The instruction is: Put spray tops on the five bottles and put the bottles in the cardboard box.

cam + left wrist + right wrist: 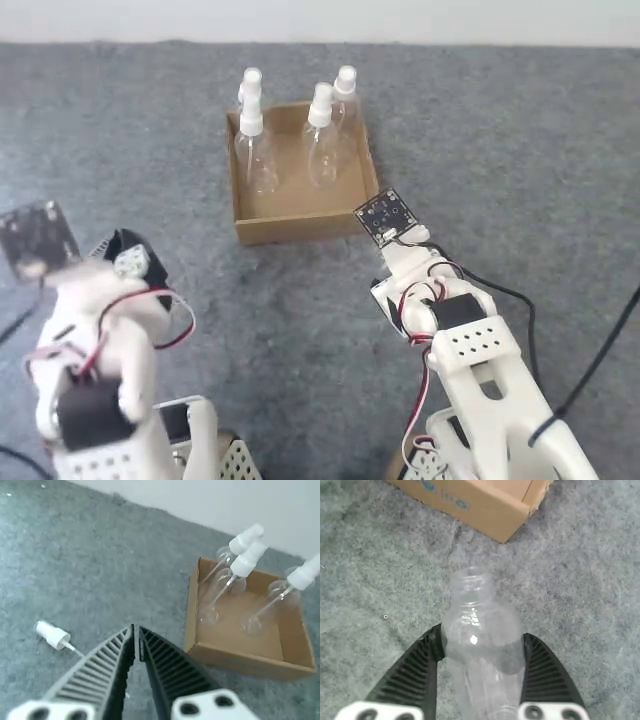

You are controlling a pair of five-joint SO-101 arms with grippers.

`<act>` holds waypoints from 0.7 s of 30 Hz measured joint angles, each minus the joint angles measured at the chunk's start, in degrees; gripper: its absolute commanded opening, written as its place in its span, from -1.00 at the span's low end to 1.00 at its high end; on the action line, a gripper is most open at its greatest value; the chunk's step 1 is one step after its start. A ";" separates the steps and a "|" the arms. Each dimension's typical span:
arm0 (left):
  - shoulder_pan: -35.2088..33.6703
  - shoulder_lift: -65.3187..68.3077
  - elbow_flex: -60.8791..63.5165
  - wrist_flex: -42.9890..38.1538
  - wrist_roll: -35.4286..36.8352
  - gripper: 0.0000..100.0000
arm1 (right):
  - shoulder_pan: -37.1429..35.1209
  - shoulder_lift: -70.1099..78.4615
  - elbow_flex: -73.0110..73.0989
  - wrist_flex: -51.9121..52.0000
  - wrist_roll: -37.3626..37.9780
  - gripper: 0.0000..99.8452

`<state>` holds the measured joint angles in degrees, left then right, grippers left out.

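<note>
Right gripper (482, 638) holds a clear bottle (481, 605) between its two black fingers (420, 665), which press on the bottle's body from both sides. The neck of this bottle is open, with no top on it, and it points toward the near corner of the cardboard box (470, 505), a little apart from it. Under the bottle lies the grey carpet (580, 580). On the other side, the left gripper (136, 628) has its fingers almost together, with only a thin gap between them, and nothing is in this gap. It hangs above the carpet, to the side of the box. One loose spray top (52, 634), white and with its thin tube, lies on the carpet near this gripper, well apart from the box. In the high view the box stands at the middle of the carpet, beyond both arms, and four bottles (322, 135) stand inside it, each with a white spray top on. Two of them are at one side of the box, one behind the other, and two at the other side.
</note>
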<state>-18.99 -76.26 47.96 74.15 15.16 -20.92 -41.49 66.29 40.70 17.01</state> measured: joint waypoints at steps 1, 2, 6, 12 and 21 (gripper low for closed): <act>0.00 1.58 0.00 0.00 0.62 -0.98 | 0.00 0.00 0.00 0.00 0.00 -0.85; 0.09 3.34 0.00 0.00 1.76 -0.98 | 0.00 0.00 0.00 0.00 0.00 -0.85; -2.29 10.46 0.00 -0.35 6.42 -0.98 | 0.00 0.00 0.00 0.00 0.00 -0.85; -5.19 20.66 0.00 -4.04 8.88 -0.98 | 0.00 0.00 0.00 0.00 0.00 -0.85; -5.10 37.63 -0.35 -5.80 9.41 -0.97 | 0.00 0.00 0.00 0.00 0.00 -0.85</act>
<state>-24.09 -38.64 47.60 68.35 24.57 -20.92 -41.49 66.29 40.70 17.01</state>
